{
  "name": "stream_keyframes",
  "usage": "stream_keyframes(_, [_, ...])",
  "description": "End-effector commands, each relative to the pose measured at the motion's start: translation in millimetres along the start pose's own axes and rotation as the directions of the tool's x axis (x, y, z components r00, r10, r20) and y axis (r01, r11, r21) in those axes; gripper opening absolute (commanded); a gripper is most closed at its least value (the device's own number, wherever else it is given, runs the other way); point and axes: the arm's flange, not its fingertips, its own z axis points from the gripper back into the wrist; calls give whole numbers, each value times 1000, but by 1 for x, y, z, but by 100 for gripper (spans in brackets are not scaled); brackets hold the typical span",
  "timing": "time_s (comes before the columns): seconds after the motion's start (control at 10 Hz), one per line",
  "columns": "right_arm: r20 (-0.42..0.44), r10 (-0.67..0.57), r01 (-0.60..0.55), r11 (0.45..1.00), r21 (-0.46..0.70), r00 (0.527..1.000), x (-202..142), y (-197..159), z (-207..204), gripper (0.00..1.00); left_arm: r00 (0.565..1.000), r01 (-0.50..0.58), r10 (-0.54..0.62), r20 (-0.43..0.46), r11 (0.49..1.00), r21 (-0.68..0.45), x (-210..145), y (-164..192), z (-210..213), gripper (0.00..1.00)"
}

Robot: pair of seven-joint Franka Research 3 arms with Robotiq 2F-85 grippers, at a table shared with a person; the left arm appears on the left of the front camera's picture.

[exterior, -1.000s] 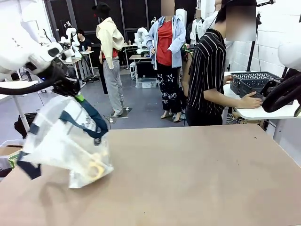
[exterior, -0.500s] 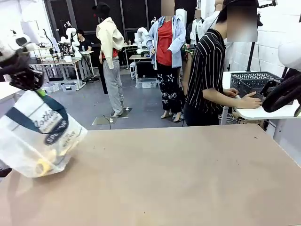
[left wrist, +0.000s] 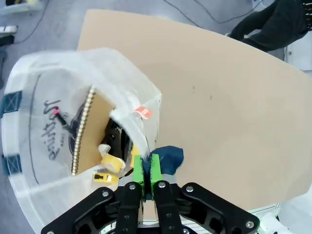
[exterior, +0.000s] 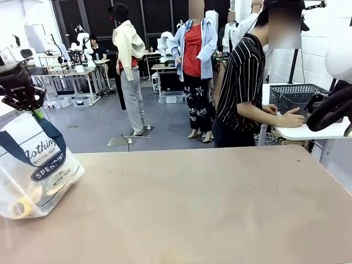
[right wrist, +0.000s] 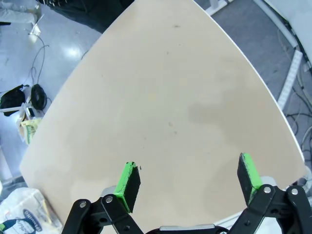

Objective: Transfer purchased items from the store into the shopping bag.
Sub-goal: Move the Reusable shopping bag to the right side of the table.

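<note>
The clear shopping bag (exterior: 38, 170) with navy handles and an oval logo hangs at the table's far left, its bottom low on the tabletop. My left gripper (exterior: 36, 111) is shut on a navy handle (left wrist: 168, 157) above it, the green pads (left wrist: 155, 168) pressed together. Inside the bag (left wrist: 58, 122) lie a tan spiral notebook (left wrist: 95, 129), small yellow items (left wrist: 111, 164) and a round yellow roll of tape. The store, a dark slotted basket (exterior: 297, 93), stands on a white side table at the far right. My right gripper (right wrist: 187, 180) hangs open and empty above the bare tabletop.
A person in a striped shirt stands at the far right with a hand (exterior: 291, 118) beside the basket. The brown table (exterior: 209, 203) stretches wide. The bag (right wrist: 24, 214) shows at the lower left of the right wrist view. Dressed mannequins stand farther back.
My left gripper has swung the bag leftward, from over the table's left part to its far left edge. The right arm has stayed still and open.
</note>
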Motion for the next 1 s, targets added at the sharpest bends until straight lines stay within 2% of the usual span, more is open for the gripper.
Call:
stream_keyframes(0.0, [-4,13,-13,1000,-7,1000,0,0,0,100,999,-37,36,24,999,29,12,-9,13,47])
stream_keyframes(0.2, [-4,13,-13,1000,-7,1000,0,0,0,100,996,-9,7,94,1000,13,9,-27,25,84])
stream_keyframes(0.3, [-4,13,-13,1000,-7,1000,0,0,0,100,986,8,-9,166,1000,7,2,-42,40,87])
stream_keyframes(0.6, [-4,13,-13,1000,-7,1000,0,0,0,100,923,243,-230,308,970,-4,-31,-122,65,87])
stream_keyframes(0.8, [-4,13,-13,1000,-7,1000,0,0,0,100,863,426,-388,323,903,-51,-46,-185,54,87])
stream_keyframes(0.9, [-4,13,-13,1000,-7,1000,0,0,0,100,818,522,-481,315,851,-60,-51,-222,41,87])
